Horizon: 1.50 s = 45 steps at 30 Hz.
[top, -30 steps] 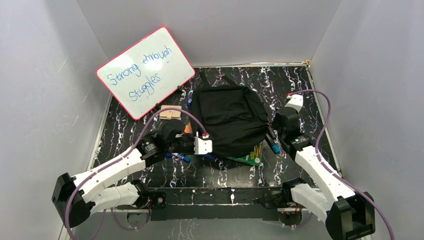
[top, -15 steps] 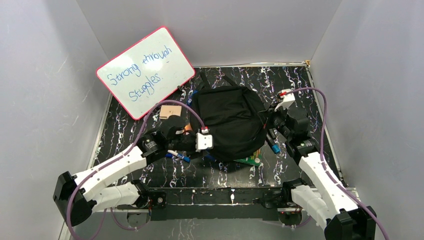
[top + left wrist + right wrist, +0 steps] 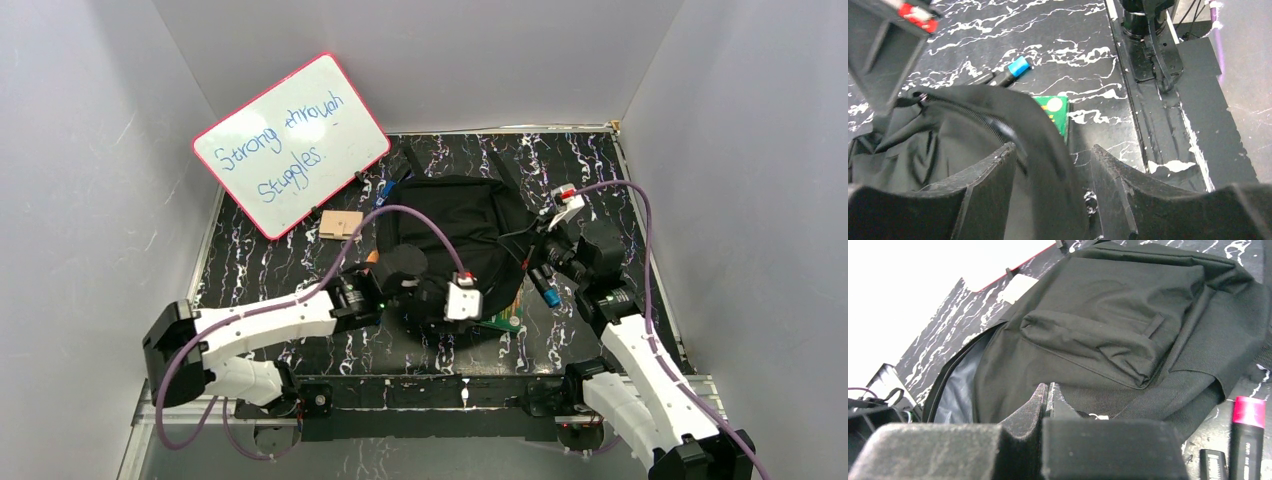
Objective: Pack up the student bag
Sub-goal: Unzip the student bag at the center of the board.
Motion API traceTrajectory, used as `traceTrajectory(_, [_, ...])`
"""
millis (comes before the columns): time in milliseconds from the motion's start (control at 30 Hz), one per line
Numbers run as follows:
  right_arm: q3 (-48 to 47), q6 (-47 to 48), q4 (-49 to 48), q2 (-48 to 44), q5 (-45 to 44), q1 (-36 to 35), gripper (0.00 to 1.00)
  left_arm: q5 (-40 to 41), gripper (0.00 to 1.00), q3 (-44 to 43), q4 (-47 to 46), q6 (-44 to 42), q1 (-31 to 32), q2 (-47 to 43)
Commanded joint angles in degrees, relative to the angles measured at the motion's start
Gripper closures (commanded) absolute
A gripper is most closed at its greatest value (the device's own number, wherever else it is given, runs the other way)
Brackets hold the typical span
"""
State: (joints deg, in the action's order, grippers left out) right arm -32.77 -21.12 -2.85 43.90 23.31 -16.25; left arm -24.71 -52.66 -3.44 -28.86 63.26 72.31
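Over to the right goes the left gripper [image 3: 1053, 150], now at the near side of the student bag [image 3: 455, 225], fingers standing apart astride its zipped rim. Bag sits at the middle of the bench [image 3: 250, 270], slumped lower; right gripper [image 3: 1046, 392] is pinched tight at its right side, grip on fabric unclear.

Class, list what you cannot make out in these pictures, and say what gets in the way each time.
- The student bag's contents: the right wrist view shows only a sliver of grey lining; fabric covers the rest.
- The green box: mostly under the bag, top and left wrist views.
- The pink-capped marker: cut by the bottom edge, right wrist view.
- Whether the right gripper pinches fabric: its own fingers hide that.
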Motion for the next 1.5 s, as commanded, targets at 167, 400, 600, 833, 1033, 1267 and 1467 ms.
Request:
traceTrajectory(167, [-1.06, -2.44, -2.73, -2.90, 6.77, -0.11, 1.00, 17.25, 0.45, 1.15, -12.40, 1.43, 7.49, 5.87])
traceTrajectory(400, [-0.85, -2.17, -2.73, -3.63, 6.49, -0.13, 1.00, 25.83, 0.53, 2.04, -10.74, 1.37, 8.01, 6.42])
traceTrajectory(600, [-0.26, -2.16, -2.77, -3.57, 6.32, -0.16, 1.00, 26.54, 0.50, 6.95, -16.79, 2.65, 8.10, 0.56])
traceTrajectory(833, [0.46, -2.43, -2.97, -3.20, 5.78, -0.14, 1.00, 25.12, 0.49, 10.04, -22.31, 3.25, 8.18, -3.62])
traceTrajectory(1033, [0.65, -2.43, -2.95, -2.94, 5.53, -0.17, 1.00, 26.25, 0.47, 11.00, -23.74, 3.85, 8.19, -2.80])
traceTrajectory(1267, [0.53, -2.35, -2.61, -2.85, 5.00, -0.13, 1.00, 26.75, 0.47, 10.54, -21.72, 6.83, 8.19, 0.34])
traceTrajectory(1467, [0.36, -2.34, -2.60, -2.86, 4.92, -0.14, 1.00, 30.77, 0.50, 10.85, -20.93, 7.48, 8.15, 1.60])
